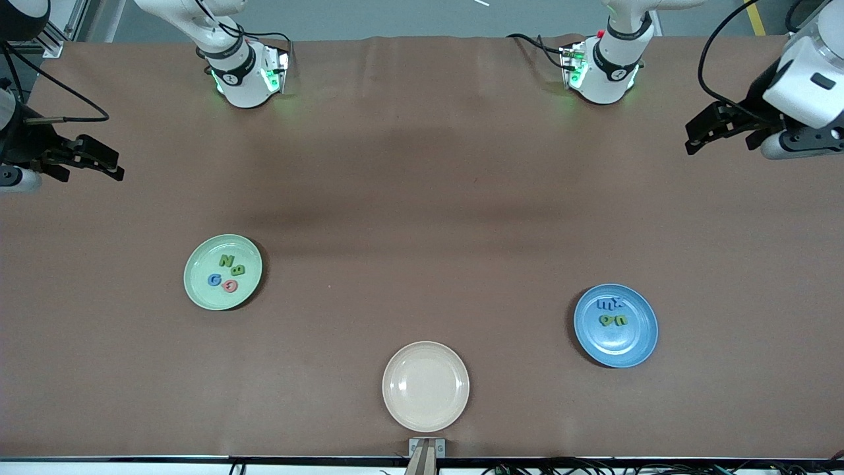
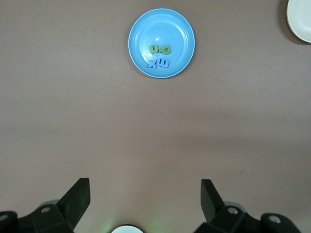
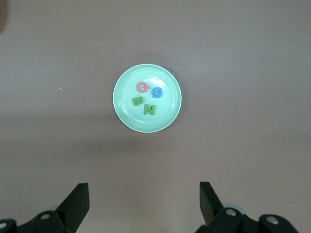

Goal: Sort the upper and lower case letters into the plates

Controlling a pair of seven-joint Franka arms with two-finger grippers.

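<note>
Left gripper (image 1: pixel 692 135): open and holding nothing, fingers (image 2: pixel 77 196) spread wide, up in the air over the bare table at the left arm's end; this arm is moving.
Right gripper (image 1: pixel 109 165): open and holding nothing, fingers (image 3: pixel 77 199) spread wide, up in the air over the bare table at the right arm's end; this arm waits.
Table (image 1: pixel 422 198): brown cloth surface, with three plates well apart from one another.
Mint plate (image 1: pixel 198 290): round, pale green, toward the right arm's end of the table; four letters lie in it.
Blue plate (image 1: pixel 620 349): round, toward the left arm's end, a little nearer the front camera than the mint plate; four letters lie in it.
Beige plate (image 1: pixel 426 386): round, cream colored, between the other two and nearest the front camera, with nothing in it.
Capitals in the mint plate: green N (image 1: pixel 226 260), green B (image 1: pixel 238 270), blue G (image 1: pixel 214 280), pink Q (image 1: pixel 229 285), lying flat and close together near the plate's middle.
Small letters in the blue plate: two blue ones side by side, m (image 1: pixel 604 304) and x (image 1: pixel 617 302); just nearer the front camera, two green ones side by side, p or d (image 1: pixel 605 320) and n or u (image 1: pixel 620 320). Which of each pair cannot be told.
</note>
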